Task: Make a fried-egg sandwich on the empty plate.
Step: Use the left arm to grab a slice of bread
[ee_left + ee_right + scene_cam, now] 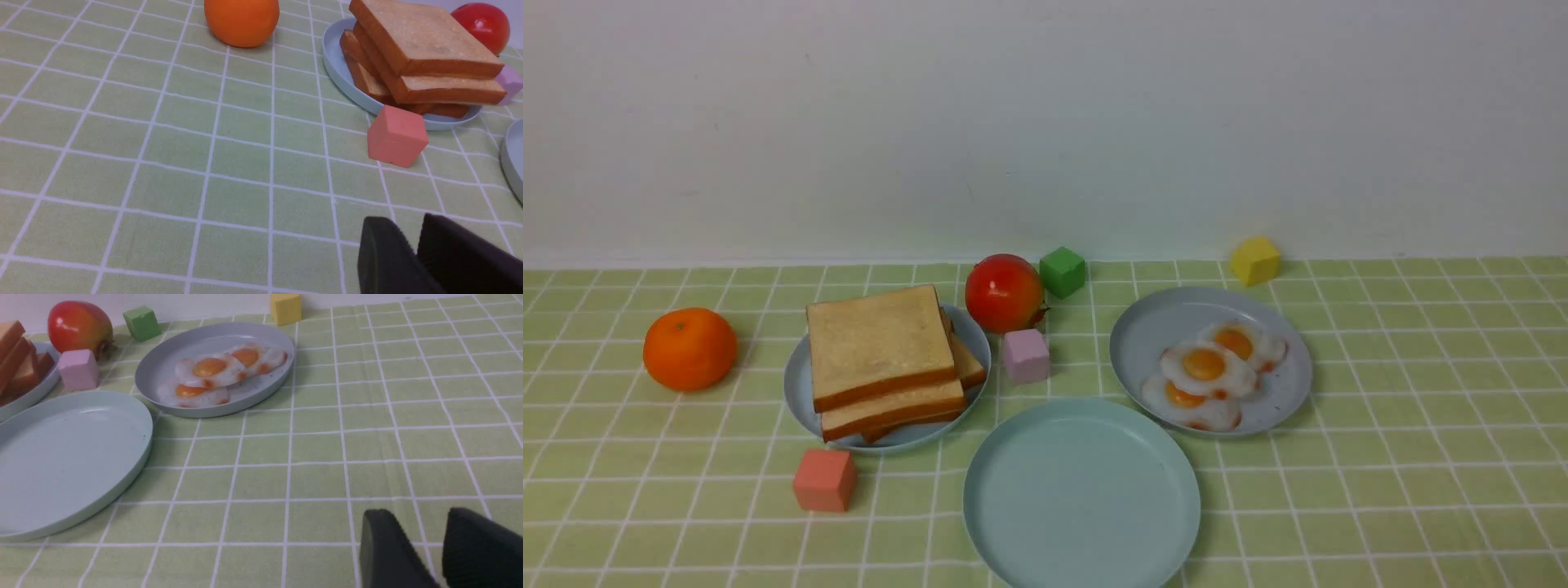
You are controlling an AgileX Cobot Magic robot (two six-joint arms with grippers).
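Observation:
The empty plate (1082, 490), pale aqua-green, lies at the front centre of the checked cloth; it also shows in the right wrist view (61, 457). Three toast slices (882, 351) sit askew on a grey-blue plate (800, 392) to its left. Three fried eggs (1205, 367) overlap on another grey-blue plate (1152, 327) to its right. No fried-egg sandwich shows in any view. My left gripper (408, 222) hovers low over bare cloth, short of the toast (425, 41), open a little and holding nothing. My right gripper (421, 516) stands open and holding nothing, well short of the eggs (208, 369). Neither arm shows in the front view.
An orange (689, 349) sits far left and a red fruit (1005, 292) behind the toast. Cubes lie about: salmon (824, 480) in front of the toast plate, lilac (1026, 356) between the plates, green (1063, 272) and yellow (1255, 260) near the back wall.

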